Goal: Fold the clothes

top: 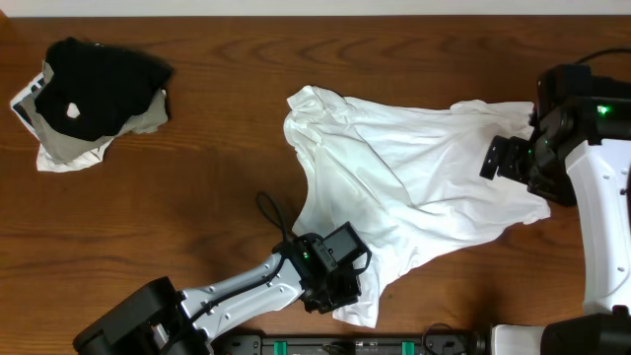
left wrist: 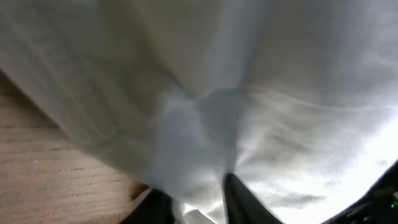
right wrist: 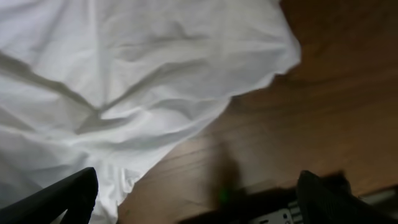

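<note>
The white T-shirt lies crumpled and spread across the middle and right of the wooden table, with no print showing. My left gripper sits at the shirt's near bottom corner. In the left wrist view its dark fingers stand close together, still closing on a fold of the white cloth between them. My right gripper hovers at the shirt's far right edge. In the right wrist view its fingers stand wide apart over the shirt's hem and bare wood, holding nothing.
A heap of other clothes, a black garment on top of pale ones, lies at the far left. A black cable loops beside the left arm. The table's front edge carries black and green hardware.
</note>
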Tool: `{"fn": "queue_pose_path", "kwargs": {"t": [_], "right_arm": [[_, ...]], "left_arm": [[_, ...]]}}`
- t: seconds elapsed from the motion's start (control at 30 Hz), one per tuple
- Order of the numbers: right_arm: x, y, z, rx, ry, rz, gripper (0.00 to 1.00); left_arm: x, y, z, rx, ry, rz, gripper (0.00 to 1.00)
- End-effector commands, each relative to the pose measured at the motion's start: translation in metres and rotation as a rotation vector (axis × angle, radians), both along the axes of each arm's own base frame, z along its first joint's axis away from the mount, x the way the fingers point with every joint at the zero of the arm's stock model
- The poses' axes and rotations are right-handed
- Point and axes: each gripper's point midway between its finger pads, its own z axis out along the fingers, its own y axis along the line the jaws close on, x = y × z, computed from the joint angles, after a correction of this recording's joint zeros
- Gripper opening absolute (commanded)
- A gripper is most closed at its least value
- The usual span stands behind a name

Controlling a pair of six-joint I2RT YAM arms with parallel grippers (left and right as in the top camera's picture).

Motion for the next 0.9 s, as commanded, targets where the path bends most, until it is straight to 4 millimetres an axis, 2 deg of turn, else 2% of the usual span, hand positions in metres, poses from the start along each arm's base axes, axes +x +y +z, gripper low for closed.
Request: {"fn": "queue_pose_path", "kwargs": {"t": [0.0, 0.13, 0.27, 0.4, 0.5, 0.87], "right_arm": [[-0.007, -0.023, -0.001, -0.065, 0.003, -0.115, 0.99], [-0.014, -0.037, -0.018, -0.044, 0.021, -0.186, 0.99], [-0.019, -0.042, -0.04, 0.012, 0.033, -0.239, 0.99], [-0.023, -0.03, -0.065, 0.117, 0.045, -0.249, 0.99], [-0.025, -0.021, -0.081, 0.168, 0.049, -0.246, 0.99], [-0.035, -0.012, -0.099, 0.201, 0.083, -0.266, 0.99]], "left_arm": [[0.002, 0.005, -0.004, 0.018, -0.013, -0.013, 0.21], [0.018, 0.019, -0.007, 0.047, -0.025, 0.022, 0.06], [0.045, 0.036, -0.008, 0.045, -0.045, 0.072, 0.06], [0.07, 0.061, -0.009, 0.056, -0.055, 0.135, 0.06], [0.088, 0.088, -0.01, 0.074, -0.05, 0.2, 0.06], [0.12, 0.158, -0.012, 0.098, -0.046, 0.363, 0.06]]}}
